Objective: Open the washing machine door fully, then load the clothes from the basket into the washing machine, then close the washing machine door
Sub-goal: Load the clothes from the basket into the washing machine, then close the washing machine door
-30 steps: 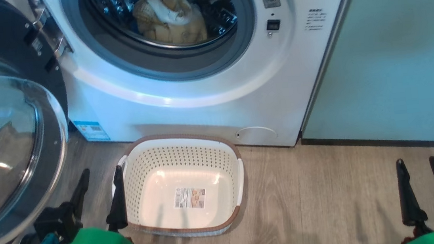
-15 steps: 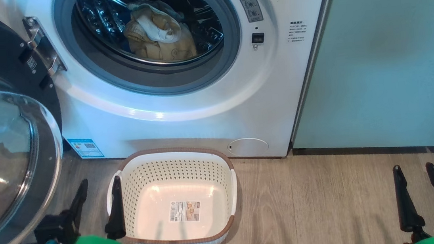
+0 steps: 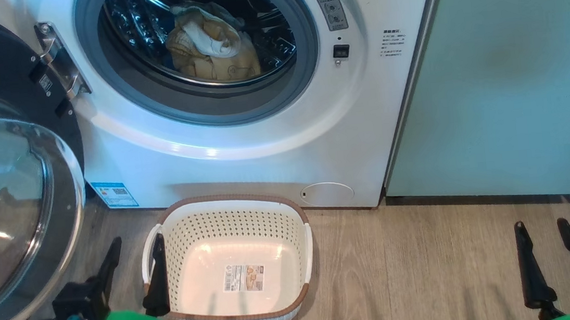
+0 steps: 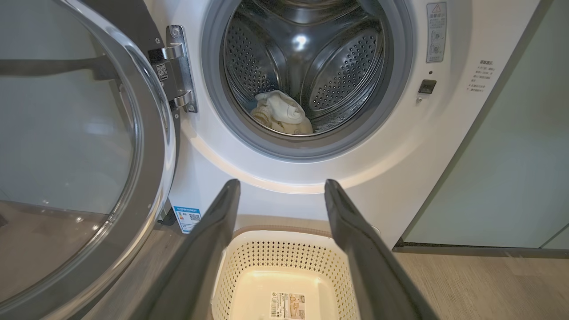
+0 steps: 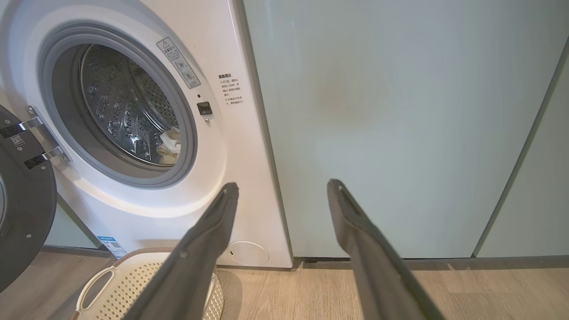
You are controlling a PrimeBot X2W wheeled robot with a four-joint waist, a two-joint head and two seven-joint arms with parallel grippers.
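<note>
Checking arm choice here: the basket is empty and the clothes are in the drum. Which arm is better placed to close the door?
Left. The left gripper hangs open right beside the open door; the right gripper sits far off, before the green cabinet.

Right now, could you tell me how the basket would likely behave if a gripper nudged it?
Empty and perforated, the basket is probably light and would likely slide on the smooth floor. Low and wide, it seems unlikely to tip.
</note>
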